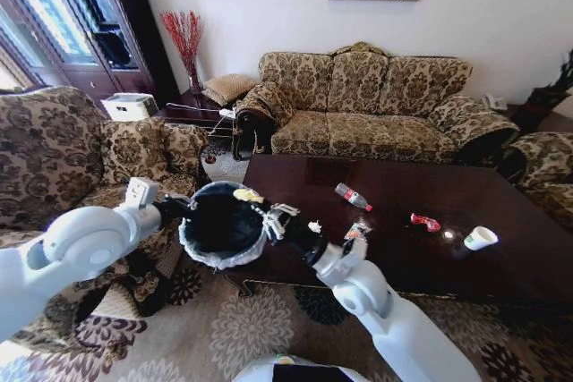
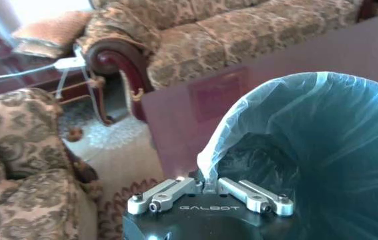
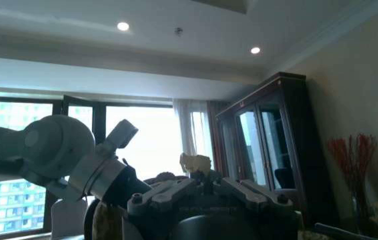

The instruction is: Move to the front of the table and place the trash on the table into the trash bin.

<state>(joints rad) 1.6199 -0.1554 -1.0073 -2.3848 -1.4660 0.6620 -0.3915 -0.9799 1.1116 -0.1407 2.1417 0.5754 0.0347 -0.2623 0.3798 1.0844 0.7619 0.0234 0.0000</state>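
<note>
Both white arms meet at the trash bin, raised beside the table: the left gripper pinches its liner rim, the right gripper clasps a pale yellow scrap above the opening. Release should wait until the scrap is centred. Bottle, red wrapper and cup remain on the tabletop.

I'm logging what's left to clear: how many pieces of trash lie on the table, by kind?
On the table:
Plastic bottle: 1
Red wrapper: 1
White paper cup: 1
Snack bag: 1
Small white scrap: 1
Total: 5
</note>
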